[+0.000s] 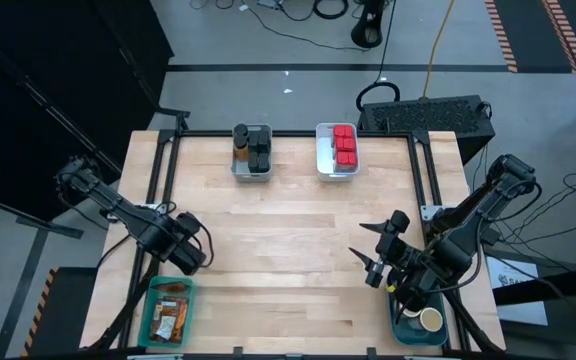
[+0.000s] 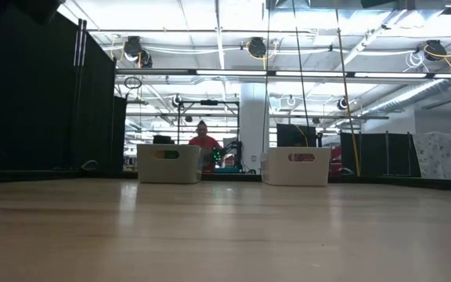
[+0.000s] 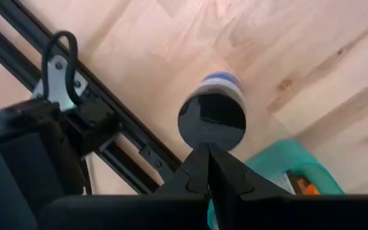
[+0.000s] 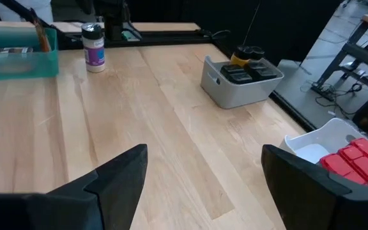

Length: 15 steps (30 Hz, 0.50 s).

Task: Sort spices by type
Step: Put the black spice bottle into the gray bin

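One purple-labelled jar [image 3: 212, 115] stands beside the teal bin [image 1: 167, 312], under the clenched, empty left hand [image 3: 204, 167], which could topple it; right hand [image 4: 203, 172] released.

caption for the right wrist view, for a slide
Open right hand faces grey bin of dark jars and white bin of red tins.

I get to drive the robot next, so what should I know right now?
Left gripper: jaws shut, empty, just short of a purple-labelled jar standing loose on the table beside the teal bin.
Right gripper: jaws open, empty, near the blue bin.
Done: packets in the teal bin, dark jars in the grey bin, red tins in the white bin, a tan-topped jar in the blue bin.
Left: the purple-labelled jar looks unsorted.
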Available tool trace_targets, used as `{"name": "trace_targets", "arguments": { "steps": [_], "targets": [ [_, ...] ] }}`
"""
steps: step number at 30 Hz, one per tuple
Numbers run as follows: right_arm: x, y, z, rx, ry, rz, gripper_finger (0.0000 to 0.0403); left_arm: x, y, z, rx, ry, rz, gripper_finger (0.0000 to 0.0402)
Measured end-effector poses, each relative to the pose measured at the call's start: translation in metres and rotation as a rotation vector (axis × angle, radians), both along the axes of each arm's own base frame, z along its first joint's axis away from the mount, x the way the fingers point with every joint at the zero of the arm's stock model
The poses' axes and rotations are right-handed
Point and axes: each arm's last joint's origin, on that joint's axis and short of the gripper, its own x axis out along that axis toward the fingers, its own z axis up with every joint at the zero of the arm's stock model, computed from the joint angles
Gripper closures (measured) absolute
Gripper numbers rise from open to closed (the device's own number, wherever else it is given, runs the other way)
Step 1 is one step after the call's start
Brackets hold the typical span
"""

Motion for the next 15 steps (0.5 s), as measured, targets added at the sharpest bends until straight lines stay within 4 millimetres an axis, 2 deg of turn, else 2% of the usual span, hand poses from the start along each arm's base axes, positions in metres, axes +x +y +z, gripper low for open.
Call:
{"name": "trace_targets", "arguments": {
  "steps": [11, 15],
  "targets": [
    [-0.0001, 0.0005, -0.0005, 0.014, 0.015, 0.012, 0.0112, 0.0006, 0.0009, 0.0003, 0.022, -0.026, -0.024, 0.0389],
    [0.0, 0.0006, -0.0005, 0.014, 0.014, 0.012, 0.0112, 0.0027, -0.002, -0.0002, -0.038, -0.031, -0.038, 0.0364]
  ]
}}
